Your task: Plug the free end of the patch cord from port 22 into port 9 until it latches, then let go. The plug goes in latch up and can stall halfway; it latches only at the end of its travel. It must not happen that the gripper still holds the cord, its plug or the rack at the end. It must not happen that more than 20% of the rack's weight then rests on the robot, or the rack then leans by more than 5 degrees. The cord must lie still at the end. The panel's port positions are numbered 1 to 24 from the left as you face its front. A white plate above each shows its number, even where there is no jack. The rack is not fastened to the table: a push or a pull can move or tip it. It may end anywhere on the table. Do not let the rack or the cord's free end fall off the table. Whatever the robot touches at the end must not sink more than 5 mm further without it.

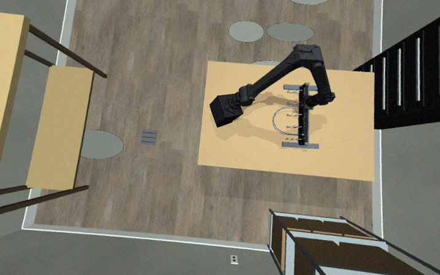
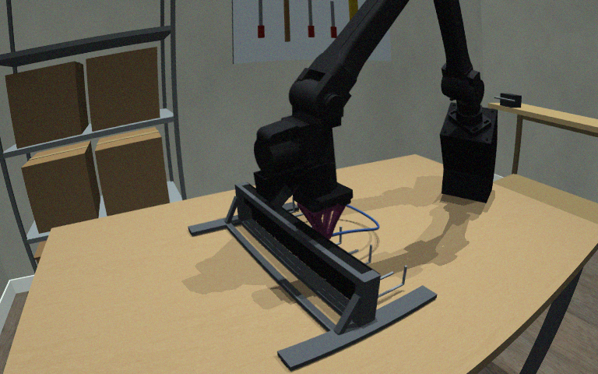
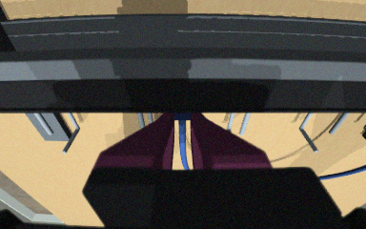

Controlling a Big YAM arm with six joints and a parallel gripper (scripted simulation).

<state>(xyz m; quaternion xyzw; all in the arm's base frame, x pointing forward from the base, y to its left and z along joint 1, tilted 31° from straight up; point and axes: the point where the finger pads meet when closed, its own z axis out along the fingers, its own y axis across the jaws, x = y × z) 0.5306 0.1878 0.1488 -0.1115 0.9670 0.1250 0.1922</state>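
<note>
The dark rack (image 1: 307,125) (image 2: 317,348) (image 3: 295,70) stands upright on the table. My gripper (image 2: 327,234) (image 3: 182,114) is at the panel's front face, under the top bar's edge in the wrist view. Its purple fingers are shut on the blue plug (image 3: 182,116), of which only the rear shows. The blue cord (image 1: 273,120) (image 2: 378,227) (image 3: 182,138) runs back from the plug and loops in front of the panel to a port near the far-right end. The plug's tip, its latch, the port it faces and the number plates are hidden, so how deep it sits cannot be told.
Thin metal hooks (image 1: 293,127) (image 2: 404,275) (image 3: 309,138) stick out from the panel's front on both sides of the fingers. The rack's feet lie flat on the table (image 1: 343,151) (image 2: 131,308). The arm reaches over the panel from its base (image 1: 226,109) (image 2: 467,163).
</note>
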